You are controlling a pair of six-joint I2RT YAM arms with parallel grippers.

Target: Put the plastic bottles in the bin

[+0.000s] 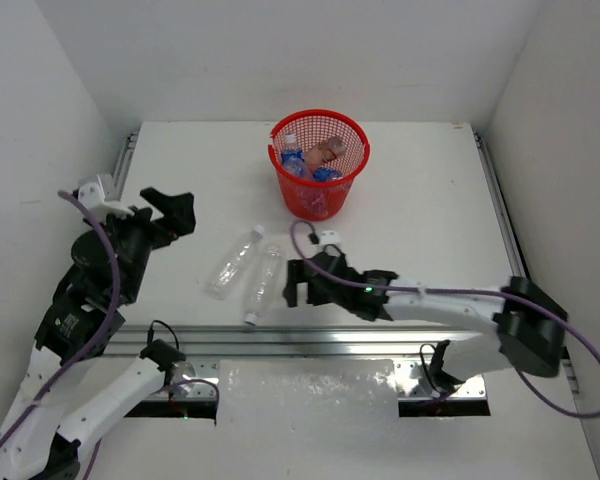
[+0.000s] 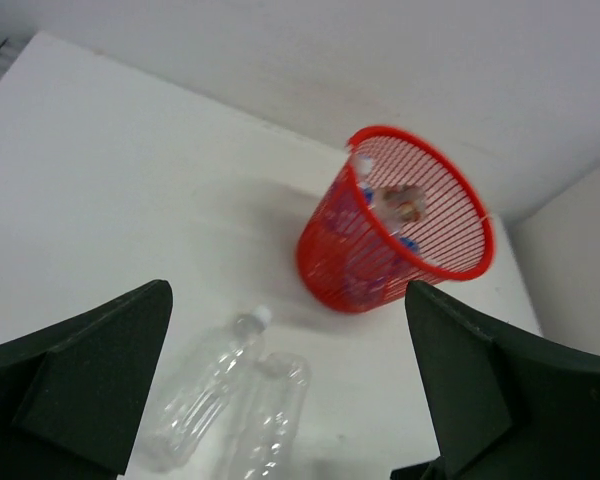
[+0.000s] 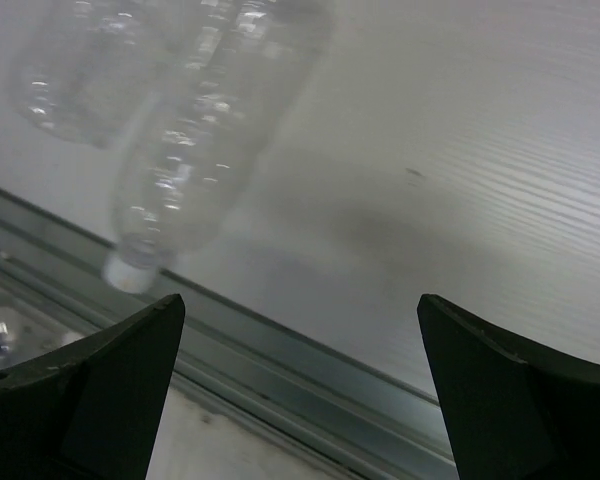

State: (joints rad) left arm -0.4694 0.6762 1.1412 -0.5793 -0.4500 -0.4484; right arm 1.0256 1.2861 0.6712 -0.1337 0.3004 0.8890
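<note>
The bin [image 1: 286, 190] is a red mesh basket at the back of the table, holding blue-labelled bottles [image 1: 292, 158] and one with a red-orange label [image 1: 326, 150]. Two clear unlabelled plastic bottles lie side by side on the table in front of it, the left one [image 1: 232, 262] and the right one [image 1: 263, 283]. My left gripper [image 1: 178, 215] hovers open to their left, empty; its view shows both bottles [image 2: 195, 395] [image 2: 268, 420] and the bin [image 2: 330, 250]. My right gripper [image 1: 292, 285] stands open and empty just right of the right bottle [image 3: 195, 150], whose white cap [image 3: 130, 275] points at the rail.
A metal rail [image 1: 310, 340] runs along the table's near edge, also in the right wrist view [image 3: 310, 390]. A crinkled clear plastic sheet [image 1: 305, 395] lies in front of it. White walls close in the table at the back and both sides.
</note>
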